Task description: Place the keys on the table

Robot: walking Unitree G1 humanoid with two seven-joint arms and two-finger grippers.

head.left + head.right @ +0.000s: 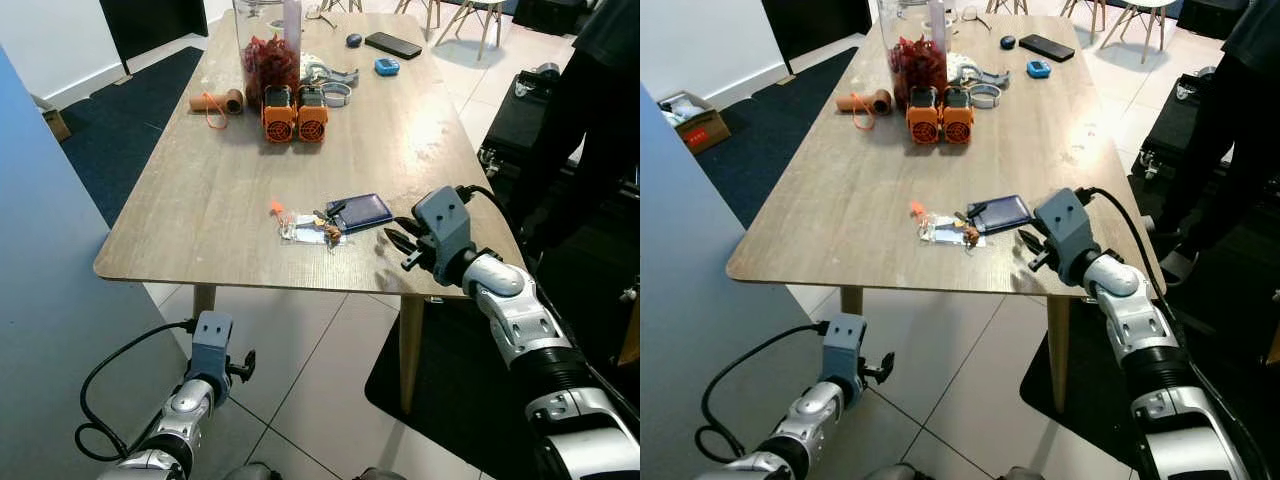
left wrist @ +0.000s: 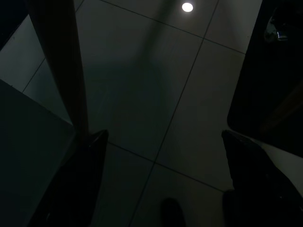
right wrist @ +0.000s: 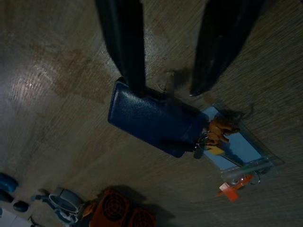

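Fingers (image 3: 128,52) of right gripper (image 1: 402,243) partly open, empty, hovering just beside the keys (image 1: 325,222). Keys lying flat on the tabletop (image 1: 200,200) near its front edge: blue wallet-like case, orange charm, clear tag bunched together. Placement apparently done. Risk from here: snagging the ring or case on a low retreat, dragging the bunch toward the edge. Left gripper (image 1: 238,368) idle below, fingers apart.

Two orange fans (image 1: 295,117), black phone (image 1: 393,45), cardboard roll (image 1: 217,101), jar of red pieces (image 1: 268,50)
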